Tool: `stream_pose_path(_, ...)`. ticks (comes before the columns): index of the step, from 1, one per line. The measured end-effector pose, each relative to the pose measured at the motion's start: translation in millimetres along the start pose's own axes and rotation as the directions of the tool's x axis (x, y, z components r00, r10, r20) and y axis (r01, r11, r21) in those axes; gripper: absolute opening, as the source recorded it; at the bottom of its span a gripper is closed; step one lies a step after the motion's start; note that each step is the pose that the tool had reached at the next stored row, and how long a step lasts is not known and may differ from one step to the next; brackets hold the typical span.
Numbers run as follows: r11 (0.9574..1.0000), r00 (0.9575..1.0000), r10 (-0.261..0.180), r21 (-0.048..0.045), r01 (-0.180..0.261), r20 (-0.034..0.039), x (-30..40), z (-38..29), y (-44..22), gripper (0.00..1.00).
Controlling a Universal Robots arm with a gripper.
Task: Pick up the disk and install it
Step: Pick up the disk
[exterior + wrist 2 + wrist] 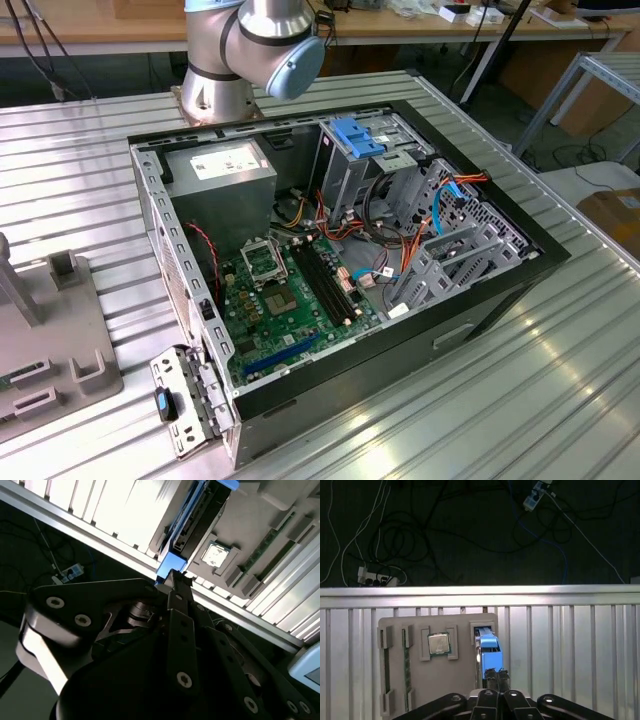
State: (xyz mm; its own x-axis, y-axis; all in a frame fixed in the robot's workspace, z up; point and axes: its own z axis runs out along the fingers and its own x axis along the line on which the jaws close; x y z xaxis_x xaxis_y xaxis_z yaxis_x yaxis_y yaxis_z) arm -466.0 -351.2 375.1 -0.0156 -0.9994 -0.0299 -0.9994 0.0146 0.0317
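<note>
Clamped nearly closed with the gripper (496,674) on the blue end of the disk (488,645). Standing on edge in a slot of the grey tray (455,680), straight ahead of the fingertips, chip (439,643) just beside.

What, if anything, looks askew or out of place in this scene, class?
In the exterior view, a metal bracket at the open computer case's lower-left corner tilts outward, off the frame's line. The disk sits straight in its grey holder.

arm (245,45): shoulder joints in exterior view | gripper (495,671): fingers (490,677) pinched together on the disk (489,647)
</note>
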Motion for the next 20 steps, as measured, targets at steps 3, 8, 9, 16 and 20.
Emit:
stream_pose_path(3,1.0000,1.0000,0.000,0.0006,0.000,0.0001,0.0,0.4,0.8,0.11)
stream_pose_path(8,1.0000,1.0000,0.000,0.0003,0.000,0.0001,0.0,0.5,0.9,0.11)
stream_pose_path(9,1.0000,1.0000,0.000,0.0004,0.000,0.0001,0.0,0.5,0.9,0.11)
stream_pose_path(16,1.0000,1.0000,0.000,0.0004,0.000,0.0001,0.0,0.6,0.9,0.11)
stream_pose_path(20,1.0000,1.0000,0.000,0.0004,0.000,0.0000,0.0,0.6,0.9,0.30)
